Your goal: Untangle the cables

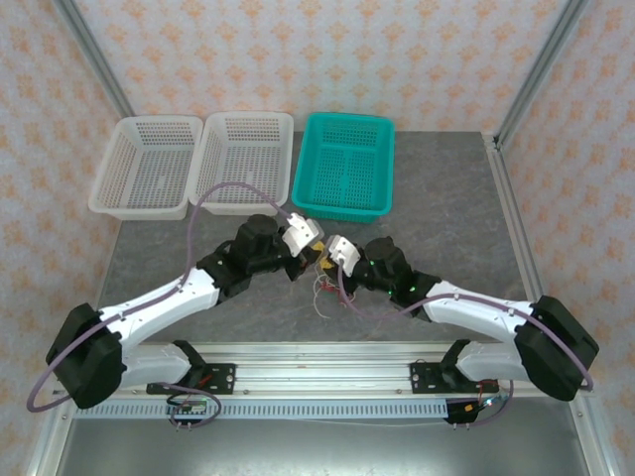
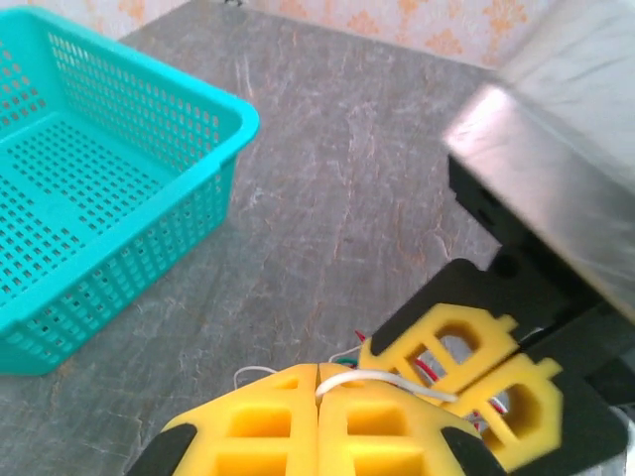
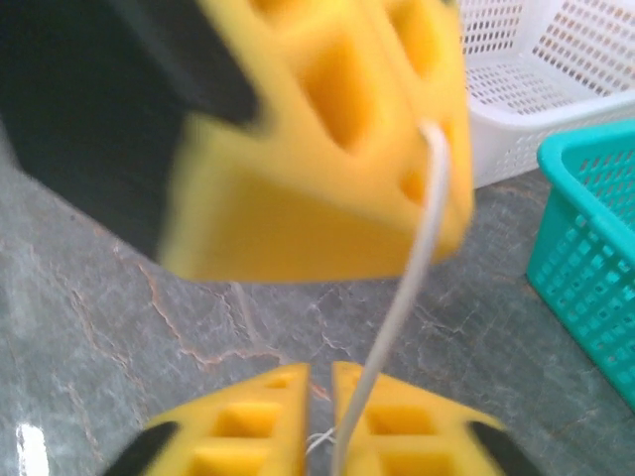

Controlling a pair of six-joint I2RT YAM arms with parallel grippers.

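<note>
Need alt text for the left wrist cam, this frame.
The left end effector, its yellow fingers shut at the bottom edge, pinches a white cable that runs right to the right end effector close beside it. A teal basket sits at the upper left on the grey table.

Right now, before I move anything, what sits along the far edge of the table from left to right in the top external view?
first white basket → second white basket → teal basket
</note>
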